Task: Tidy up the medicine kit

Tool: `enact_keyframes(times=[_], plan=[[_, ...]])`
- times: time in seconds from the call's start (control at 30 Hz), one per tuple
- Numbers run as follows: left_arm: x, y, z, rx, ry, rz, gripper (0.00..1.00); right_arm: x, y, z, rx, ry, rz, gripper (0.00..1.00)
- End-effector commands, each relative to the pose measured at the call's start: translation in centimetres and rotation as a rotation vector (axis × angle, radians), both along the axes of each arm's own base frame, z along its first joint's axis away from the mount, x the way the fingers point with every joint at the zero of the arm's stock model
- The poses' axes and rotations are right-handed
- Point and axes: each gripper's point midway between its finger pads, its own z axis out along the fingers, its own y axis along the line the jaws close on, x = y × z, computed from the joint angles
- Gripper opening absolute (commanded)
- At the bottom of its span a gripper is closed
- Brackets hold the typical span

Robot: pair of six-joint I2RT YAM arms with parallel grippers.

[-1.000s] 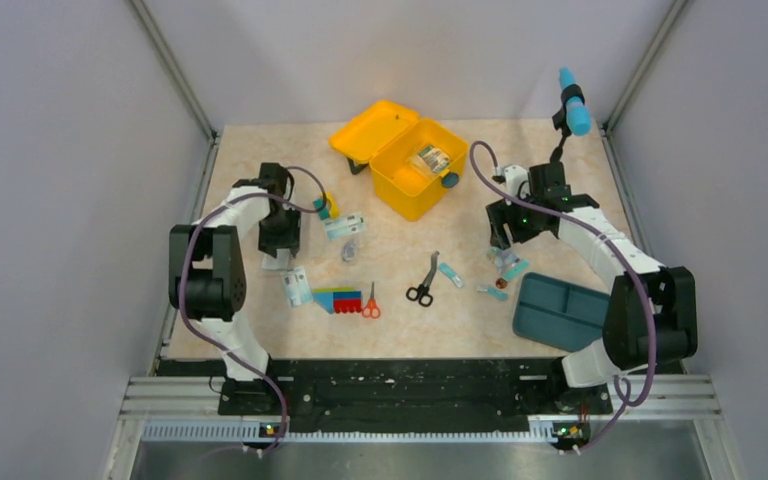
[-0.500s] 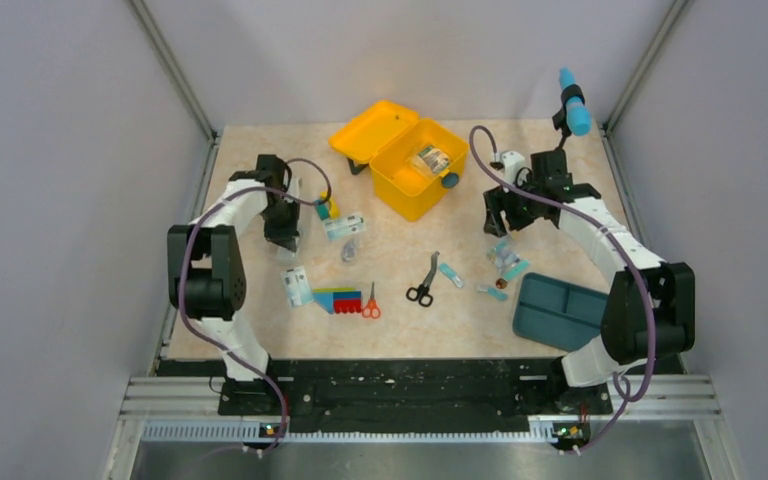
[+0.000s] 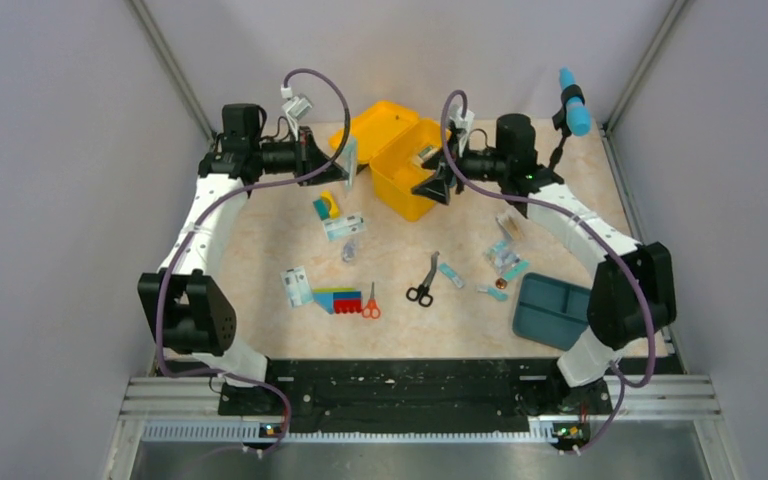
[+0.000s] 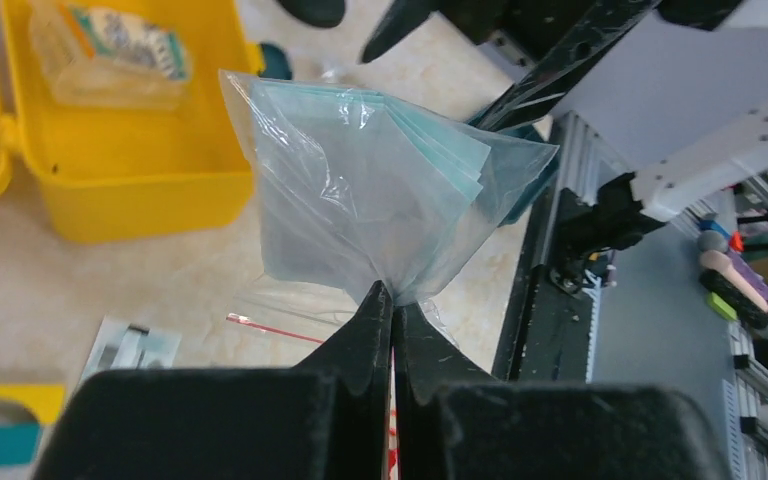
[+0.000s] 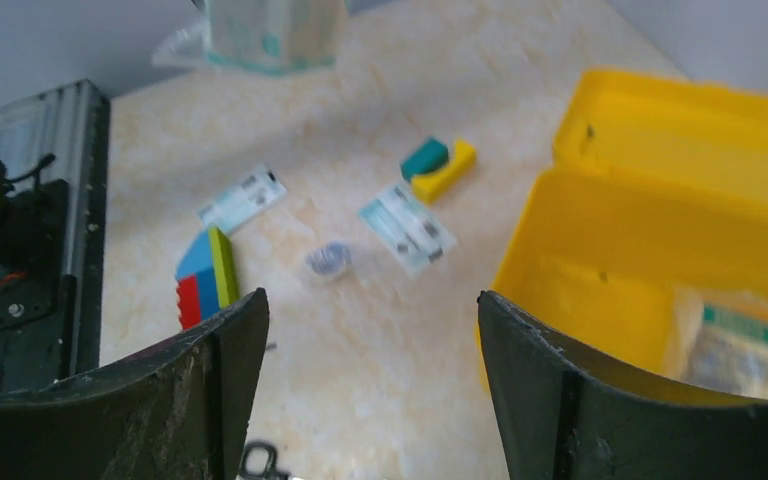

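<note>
Counter [image 3: 260,240] still littered. Left gripper [image 4: 392,305], clenched on a clear bag [image 4: 370,190], has risen beside the medicine kit [image 3: 397,188]; right gripper [image 5: 368,320], released, likewise. Stowing looks imminent.

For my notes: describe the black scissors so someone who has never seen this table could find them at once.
From the open yellow medicine kit at the back of the table, come straight toward the arm bases to the table's middle: the black-handled scissors lie there, handles nearest the bases. The other pair, left of them beside the multicoloured block, is smaller with orange handles.
</note>
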Motion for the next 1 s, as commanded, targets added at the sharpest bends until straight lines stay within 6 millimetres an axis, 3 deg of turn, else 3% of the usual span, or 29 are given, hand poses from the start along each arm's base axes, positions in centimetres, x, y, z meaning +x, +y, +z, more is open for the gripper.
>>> enact_keyframes(times=[0.0, 0.13, 0.37, 0.47, 0.6, 0.97], plan=[[-1.5, -2.1, 5.7, -0.153, -0.111, -0.222, 0.02, 0.4, 5.1, 7.8, 0.235, -0.189, 0.235, 0.76], [-2.9, -2.9, 7.5, -0.175, -0.147, -0.286, 0.02, -0.5, 7.0, 10.8, 0.325, -0.202, 0.368, 0.77], [-3.6, -3.5, 7.7, -0.167, -0.183, -0.302, 0.01, -2.4, 9.4, 12.4, 0.352, -0.213, 0.493, 0.77], [-3.1, -3.7, 6.9, -0.140, -0.205, -0.277, 0.00, -2.9, 9.9, 12.4, 0.357, -0.192, 0.514, 0.74], [-1.9, -3.8, 5.7, -0.054, -0.292, -0.225, 0.00, -2.3, 10.2, 12.3, 0.363, -0.174, 0.487, 0.61], [-2.4, -4.4, 4.8, -0.027, -0.315, -0.224, 0.00, -1.4, 12.1, 11.1, 0.365, -0.126, 0.392, 0.39]])
